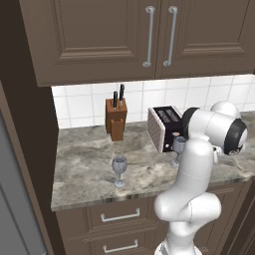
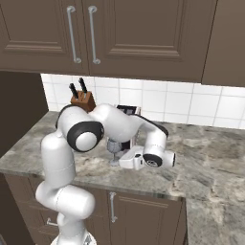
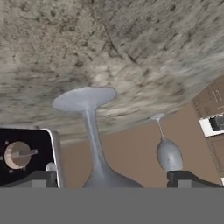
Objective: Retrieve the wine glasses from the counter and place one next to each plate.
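Evidently early: both clear grey-blue stemmed wine glasses (image 1: 119, 169) (image 1: 178, 150) stand on the marbled stone countertop (image 1: 84, 169); pincer (image 3: 111, 179) wide, straddling one, nothing held.

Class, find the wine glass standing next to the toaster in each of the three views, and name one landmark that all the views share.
Left base view: wine glass right of centre, partly behind the arm.
Right base view: wine glass left of centre, again partly behind the arm.
Hand view: wine glass at centre, seen upside down with its foot uppermost.
Shared landmark: the black toaster beside it.
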Robot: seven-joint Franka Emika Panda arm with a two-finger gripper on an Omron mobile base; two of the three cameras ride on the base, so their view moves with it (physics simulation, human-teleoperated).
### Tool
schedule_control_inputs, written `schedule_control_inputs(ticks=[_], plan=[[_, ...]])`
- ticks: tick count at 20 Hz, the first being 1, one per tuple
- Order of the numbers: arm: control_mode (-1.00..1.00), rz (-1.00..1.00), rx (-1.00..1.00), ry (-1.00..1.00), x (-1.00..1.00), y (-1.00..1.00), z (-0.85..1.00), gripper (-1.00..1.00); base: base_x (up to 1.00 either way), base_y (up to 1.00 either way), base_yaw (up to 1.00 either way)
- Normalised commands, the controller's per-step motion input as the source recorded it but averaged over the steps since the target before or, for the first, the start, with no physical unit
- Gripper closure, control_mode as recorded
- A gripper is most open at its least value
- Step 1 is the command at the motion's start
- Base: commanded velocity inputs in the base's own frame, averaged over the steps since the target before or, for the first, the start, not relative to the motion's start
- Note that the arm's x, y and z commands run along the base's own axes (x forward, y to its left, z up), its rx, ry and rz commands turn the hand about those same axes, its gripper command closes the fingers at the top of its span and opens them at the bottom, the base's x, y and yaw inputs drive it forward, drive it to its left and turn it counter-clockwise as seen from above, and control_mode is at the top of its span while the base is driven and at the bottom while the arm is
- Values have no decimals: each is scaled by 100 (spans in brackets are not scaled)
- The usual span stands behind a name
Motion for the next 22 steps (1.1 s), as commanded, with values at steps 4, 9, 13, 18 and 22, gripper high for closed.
schedule_control_inputs(ticks=[4,9,13,18,22], plan=[[-100,0,1,11,0,17,-2,-100,0,0,0],[-100,0,0,1,0,11,-9,-100,0,0,0],[-100,0,0,0,1,0,-19,-100,0,0,0],[-100,0,0,0,8,0,-12,-100,0,0,0],[-100,0,0,0,13,0,-9,-100,0,0,0]])
